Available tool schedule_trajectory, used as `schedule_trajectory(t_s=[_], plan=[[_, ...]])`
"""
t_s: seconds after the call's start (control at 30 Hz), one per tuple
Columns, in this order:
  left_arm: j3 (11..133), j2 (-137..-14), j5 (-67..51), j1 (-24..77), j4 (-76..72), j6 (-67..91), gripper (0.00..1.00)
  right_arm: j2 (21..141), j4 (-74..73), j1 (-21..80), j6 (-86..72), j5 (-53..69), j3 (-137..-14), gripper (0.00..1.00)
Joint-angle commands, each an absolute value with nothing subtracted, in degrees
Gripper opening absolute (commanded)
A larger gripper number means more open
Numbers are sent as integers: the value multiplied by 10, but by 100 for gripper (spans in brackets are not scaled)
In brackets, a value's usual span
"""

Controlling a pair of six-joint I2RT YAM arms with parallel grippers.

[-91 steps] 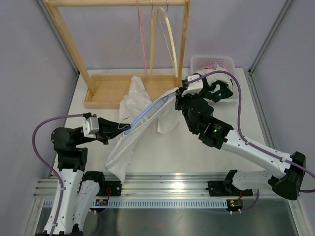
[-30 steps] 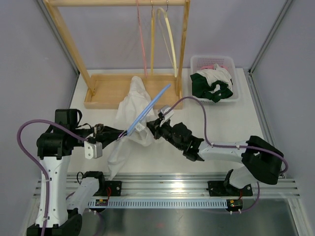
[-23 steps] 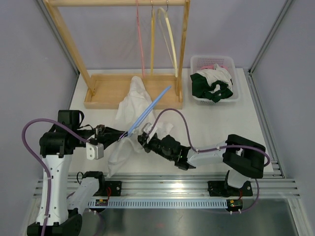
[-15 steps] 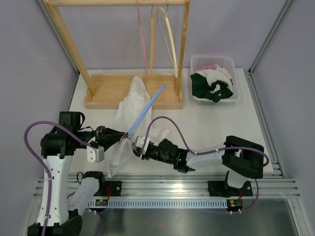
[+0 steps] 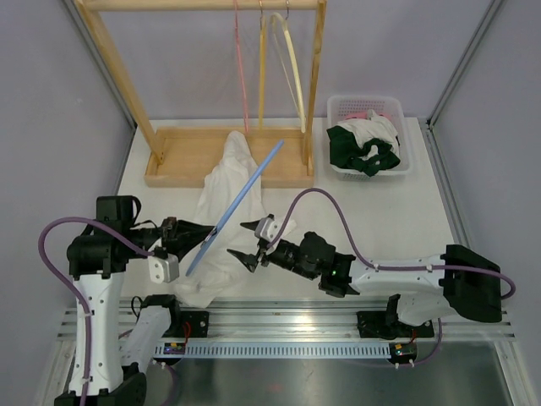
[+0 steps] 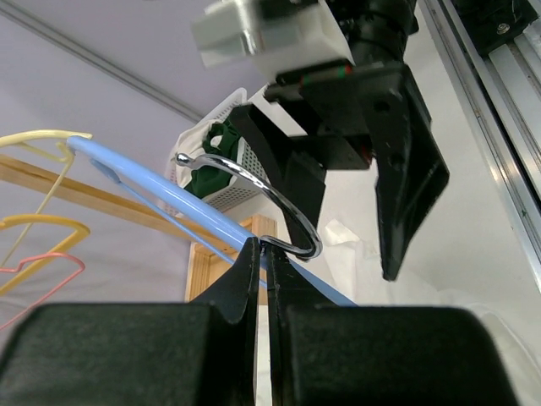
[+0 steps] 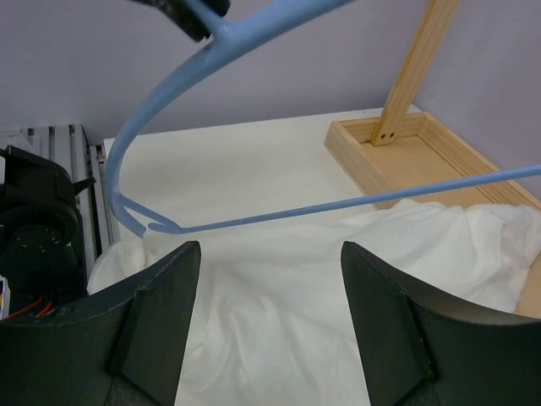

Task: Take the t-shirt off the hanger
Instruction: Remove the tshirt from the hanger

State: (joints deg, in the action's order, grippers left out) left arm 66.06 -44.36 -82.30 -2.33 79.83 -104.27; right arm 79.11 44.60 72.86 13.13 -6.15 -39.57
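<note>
The white t-shirt (image 5: pixel 221 179) lies crumpled on the table, from the wooden rack base down toward the near edge. A blue hanger (image 5: pixel 241 201) slants above it, and the parts I see carry no cloth. My left gripper (image 5: pixel 196 228) is shut on the hanger's metal hook (image 6: pixel 292 211), the jaws (image 6: pixel 264 247) pinching the wire. My right gripper (image 5: pixel 246 243) stands open just right of the hanger, nothing between its fingers. In the right wrist view the right gripper (image 7: pixel 269 249) spreads wide over the t-shirt (image 7: pixel 279 338), with the hanger (image 7: pixel 338 203) beyond it.
A wooden rack (image 5: pixel 173 169) stands at the back with pink and yellow hangers (image 5: pixel 292 68) on its bar. A white basket (image 5: pixel 394 106) of dark green and white clothes sits at the back right. The metal rail (image 5: pixel 279 326) runs along the near edge.
My right gripper has opened, let go of the shirt and drawn back a little to the right. The shirt has dropped onto the table. The left arm has tipped the hanger up.
</note>
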Motion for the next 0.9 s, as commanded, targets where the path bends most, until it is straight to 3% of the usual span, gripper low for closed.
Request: schedule_trajectory(t_s=[0.0, 0.23, 0.57, 0.73, 0.87], plan=[[668, -424, -966, -37, 885, -1040, 0, 745, 426, 733, 97, -98, -388, 75], [670, -406, -966, -64, 884, -977, 0, 711, 396, 734, 62, -141, -389, 76], [675, -489, -965, -76, 885, -884, 0, 678, 377, 733, 62, -168, -386, 76], [677, -533, -964, -76, 888, -841, 0, 645, 268, 735, 150, -134, -403, 75], [685, -550, -960, -76, 888, -813, 0, 635, 213, 734, 244, -175, -417, 77]])
